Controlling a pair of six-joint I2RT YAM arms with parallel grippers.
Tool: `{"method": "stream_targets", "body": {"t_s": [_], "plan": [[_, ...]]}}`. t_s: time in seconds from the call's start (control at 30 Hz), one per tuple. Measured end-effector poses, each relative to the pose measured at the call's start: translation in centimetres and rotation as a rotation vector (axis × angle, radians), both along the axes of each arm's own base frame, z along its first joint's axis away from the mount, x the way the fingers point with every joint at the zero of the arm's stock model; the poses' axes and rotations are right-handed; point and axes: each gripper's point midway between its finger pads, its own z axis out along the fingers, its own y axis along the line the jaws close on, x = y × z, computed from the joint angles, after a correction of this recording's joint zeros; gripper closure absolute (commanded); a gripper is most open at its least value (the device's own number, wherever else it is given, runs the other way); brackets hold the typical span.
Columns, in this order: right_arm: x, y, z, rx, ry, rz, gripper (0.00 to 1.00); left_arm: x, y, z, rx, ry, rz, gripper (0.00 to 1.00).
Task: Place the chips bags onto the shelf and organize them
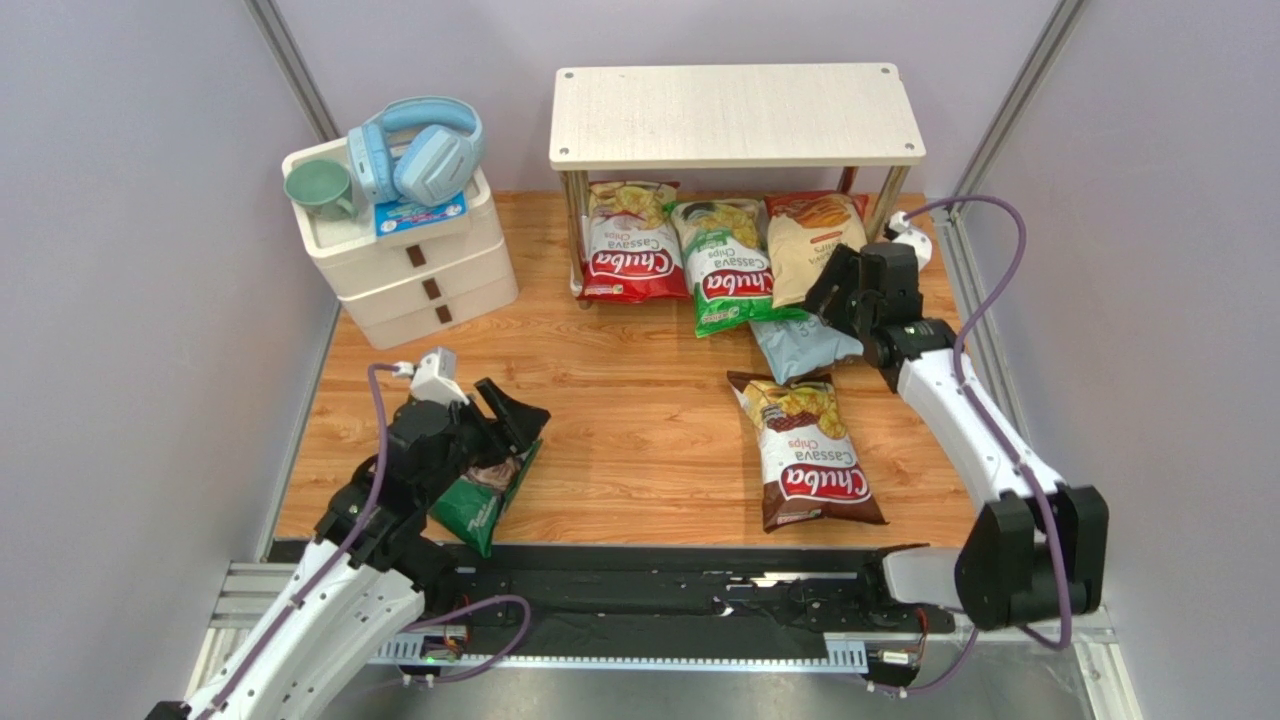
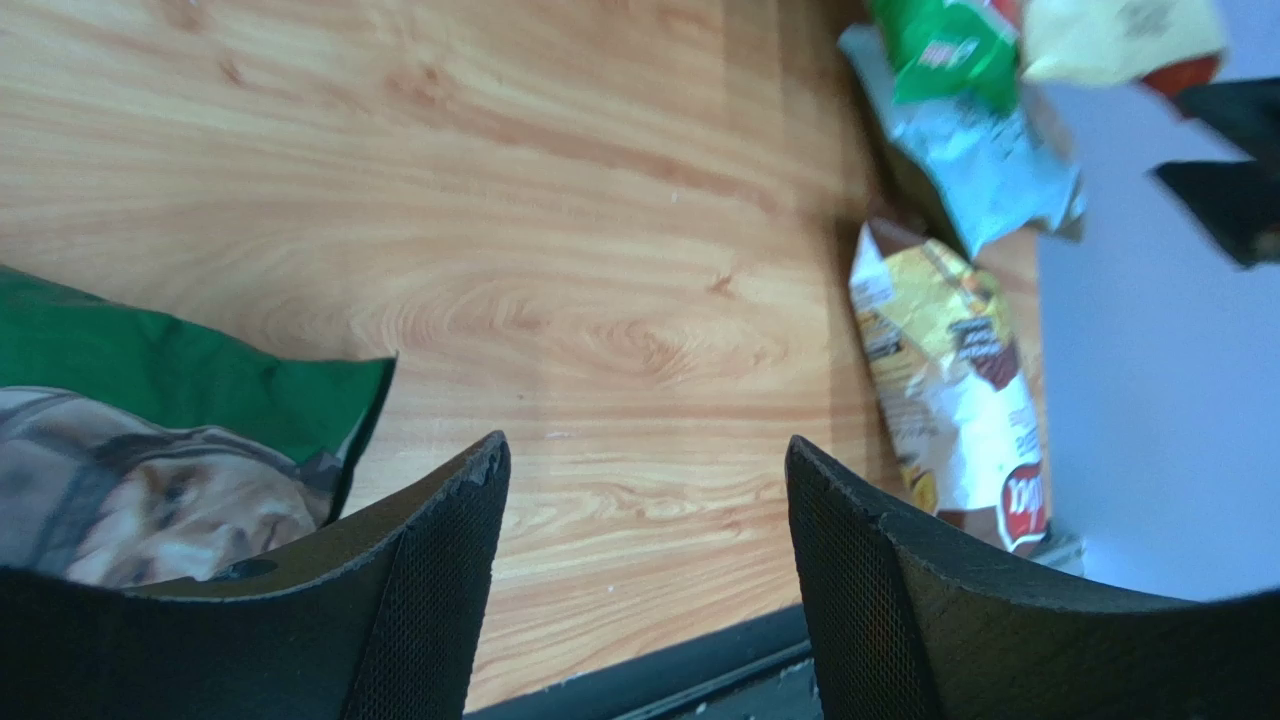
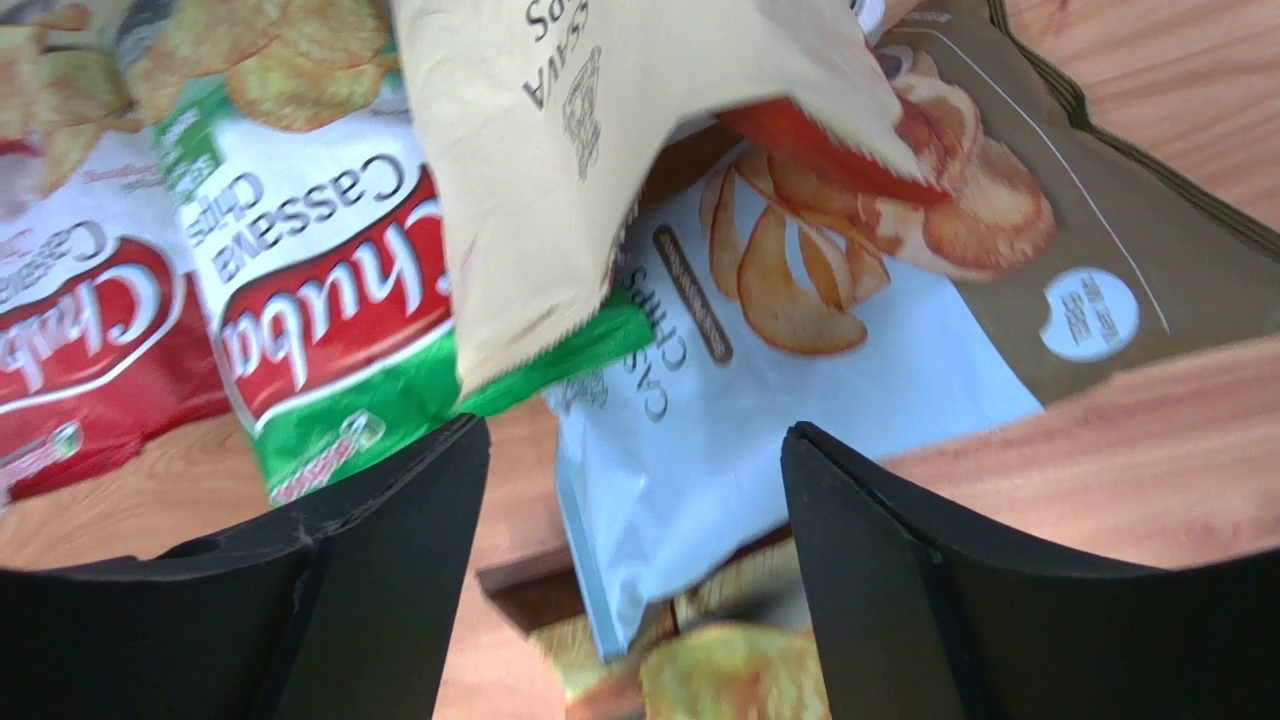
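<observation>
Three bags (red (image 1: 628, 248), green (image 1: 729, 270), cream-orange (image 1: 809, 233)) lean on the shelf's (image 1: 736, 117) lower board. My right claw (image 1: 842, 278), jaws spread and empty, hovers with the light blue bag (image 1: 796, 348) at its 7 o'clock, seemingly tucked under the cream-orange one. The brown bag (image 1: 804, 450) lies on the counter (image 1: 646, 405) nearer me, long axis toward 12. My left claw (image 1: 504, 420), also open, overhangs the dark green bag (image 1: 481, 503).
</observation>
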Motion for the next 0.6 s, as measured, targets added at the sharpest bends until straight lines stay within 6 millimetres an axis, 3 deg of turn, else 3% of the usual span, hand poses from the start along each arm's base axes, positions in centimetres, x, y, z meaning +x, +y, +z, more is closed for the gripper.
{"method": "stream_targets", "body": {"t_s": [0.07,0.17,0.33,0.43,0.6], "plan": [[-2.1,-0.2,1.3,0.011,-0.005,0.004,0.21,0.3,-1.0,-1.1,0.020,0.055,-0.043,0.28],[-6.8,-0.5,4.3,0.052,-0.070,0.009,0.21,1.0,-3.5,-3.4,0.041,0.170,-0.140,0.29],[-12.9,-0.9,7.3,0.110,-0.181,0.021,0.21,1.2,-9.4,-6.5,0.025,0.290,-0.359,0.27],[-15.0,-0.9,7.5,0.126,-0.189,0.029,0.21,2.3,-14.1,-5.8,-0.009,0.303,-0.492,0.26],[-16.2,-0.7,5.4,0.123,-0.088,0.044,0.21,6.8,-22.8,-3.2,-0.188,0.243,-0.660,0.22]]}}
